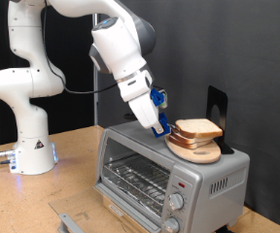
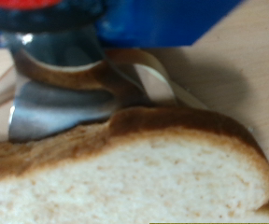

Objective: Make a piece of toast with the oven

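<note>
A stack of toast (image 1: 199,128) is sitting on the wooden plate (image 1: 194,148) atop the oven (image 1: 169,173); the gripper (image 1: 164,125) is touching its left edge, jaw state unclear, and a nudge could be sliding it off.

Even indoor light outside; soft, close blur at the wrist.

The exterior view is evenly lit from above against a black backdrop, with dull sheen on the silver-grey boxy oven (image 1: 169,171) and a blue glow at the white arm base (image 1: 31,153). The wrist view is blurred throughout; the pale, brown-crusted toast (image 2: 125,177) casts soft shadow.
</note>
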Tool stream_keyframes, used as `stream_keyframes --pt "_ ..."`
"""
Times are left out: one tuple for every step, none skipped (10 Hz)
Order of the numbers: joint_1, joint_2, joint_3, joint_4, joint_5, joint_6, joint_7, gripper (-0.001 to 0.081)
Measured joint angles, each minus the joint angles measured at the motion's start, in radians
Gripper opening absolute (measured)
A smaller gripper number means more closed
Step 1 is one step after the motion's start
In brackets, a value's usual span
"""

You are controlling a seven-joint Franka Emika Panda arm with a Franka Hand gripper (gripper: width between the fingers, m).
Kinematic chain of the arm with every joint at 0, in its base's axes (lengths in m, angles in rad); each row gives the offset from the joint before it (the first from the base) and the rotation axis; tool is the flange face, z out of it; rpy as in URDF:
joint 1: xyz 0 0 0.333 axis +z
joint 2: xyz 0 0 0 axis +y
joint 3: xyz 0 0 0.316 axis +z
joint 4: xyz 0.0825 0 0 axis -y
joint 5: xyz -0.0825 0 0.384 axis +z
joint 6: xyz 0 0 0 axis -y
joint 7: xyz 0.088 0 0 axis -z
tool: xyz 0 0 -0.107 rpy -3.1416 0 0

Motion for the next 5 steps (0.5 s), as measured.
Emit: stream_keyframes --pt "-0.001 -0.011 -0.007 -0.011 0.044 0.002 -0.038 0.0308" --pt "-0.002 -0.023 -0.016 -0.022 0.079 0.002 -0.071 0.0308" --pt "-0.003 -0.037 -0.024 -0.032 0.097 0.000 -0.091 0.0308" --pt "-0.004 -0.049 -0.032 -0.041 0.101 -0.007 -0.099 0.0308" --pt "-0.004 -0.062 -0.042 -0.047 0.103 -0.022 -0.104 0.0308"
